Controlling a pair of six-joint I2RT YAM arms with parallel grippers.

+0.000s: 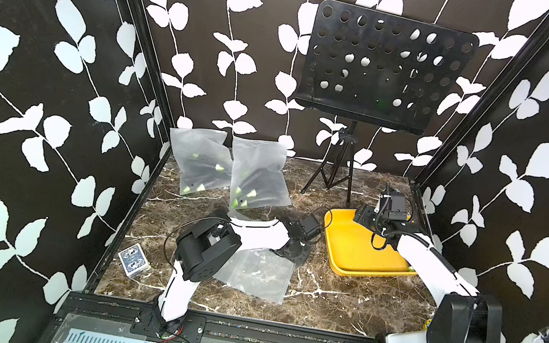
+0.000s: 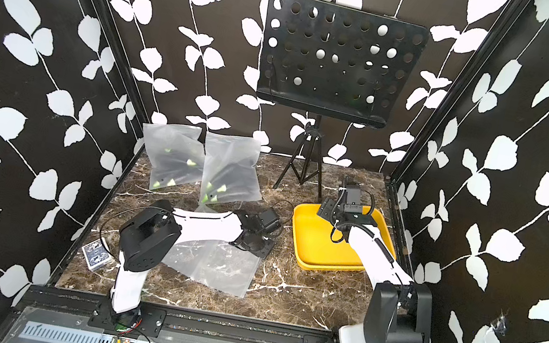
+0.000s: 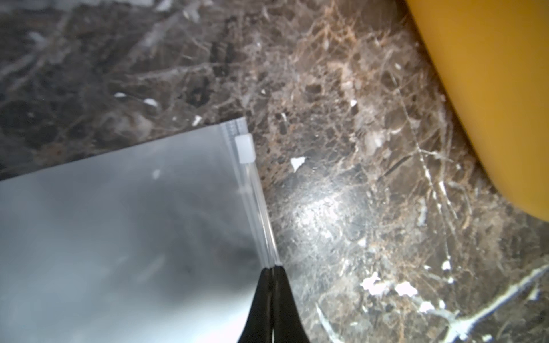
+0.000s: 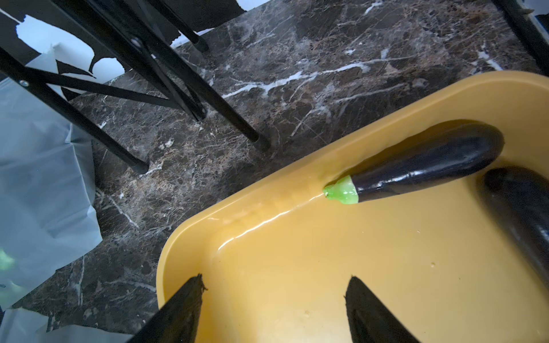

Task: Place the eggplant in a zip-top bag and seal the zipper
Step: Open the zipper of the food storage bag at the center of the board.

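A dark purple eggplant (image 4: 421, 164) with a bright green stem cap lies on its side inside a yellow tray (image 4: 297, 267), close along one of the tray's walls. A second eggplant (image 4: 523, 213) lies just beside its rounded end and is partly cut off by the edge of the right wrist view. The right gripper (image 4: 276, 285) hangs over the bare floor of the tray near a corner, well apart from both eggplants, with its jaws spread wide and nothing between them. In both top views the tray sits at the right side of the marble table (image 1: 337, 304), close to the right edge. To its left an empty zip-top bag (image 1: 255, 275) lies flat, its zipper edge facing the tray with a band of bare marble between them. The left gripper (image 3: 271, 268) is pinched fully closed on the bag's clear zipper strip (image 3: 258, 213), and the white slider (image 3: 244, 148) sits farther along that strip, near the bag's corner. Bare marble also runs along the table's front edge, in front of the bag and tray. At the back left, two filled bags (image 1: 199, 163) (image 1: 257, 177) lean against the wall. A music stand (image 1: 384, 70) plants its tripod feet just behind the tray. A deck of cards (image 1: 133, 259) lies at the table's left edge.
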